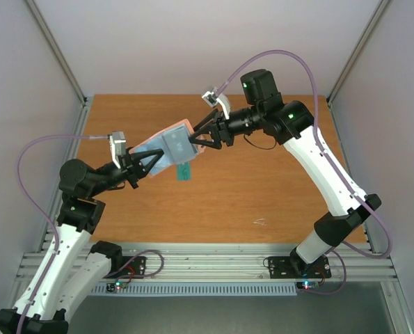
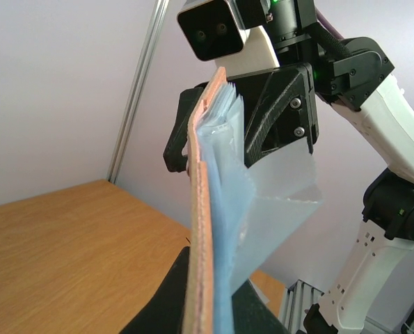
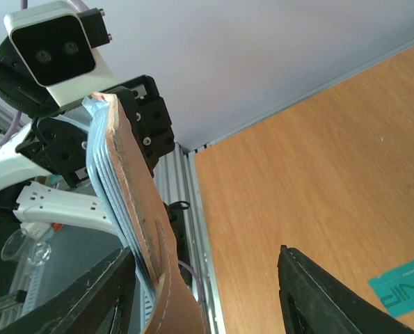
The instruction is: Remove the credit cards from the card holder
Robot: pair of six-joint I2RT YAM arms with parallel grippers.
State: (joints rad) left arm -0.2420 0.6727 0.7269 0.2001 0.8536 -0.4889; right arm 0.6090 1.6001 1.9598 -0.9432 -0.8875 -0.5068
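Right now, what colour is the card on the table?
The card is teal-green; top view shows it best.

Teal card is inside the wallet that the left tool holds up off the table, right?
No. The teal card lies flat on the table, outside the wallet; the top view shows it. The left tool does hold the wallet up off the table.

Wooden table point(image 1: 276, 184) bearing perhaps a small scrap point(image 1: 259, 222).
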